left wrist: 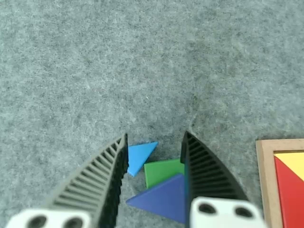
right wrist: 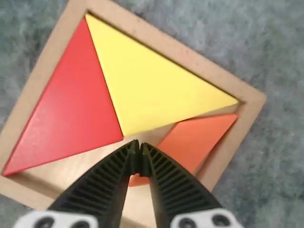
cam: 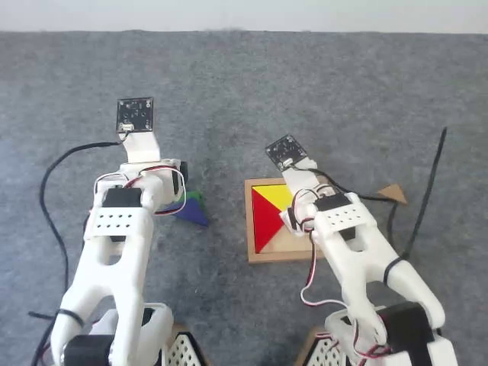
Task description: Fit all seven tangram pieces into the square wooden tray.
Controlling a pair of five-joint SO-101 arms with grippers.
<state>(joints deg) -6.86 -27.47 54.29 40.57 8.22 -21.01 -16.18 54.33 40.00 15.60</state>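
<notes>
Tray on my overhead, red piece and yellow piece inside; loose pieces at nine o'clock of it.

Left wrist: left gripper spread, straddling blue triangle, green square, navy triangle.

Right wrist: right gripper pressed together over the tray, beside orange piece.
</notes>
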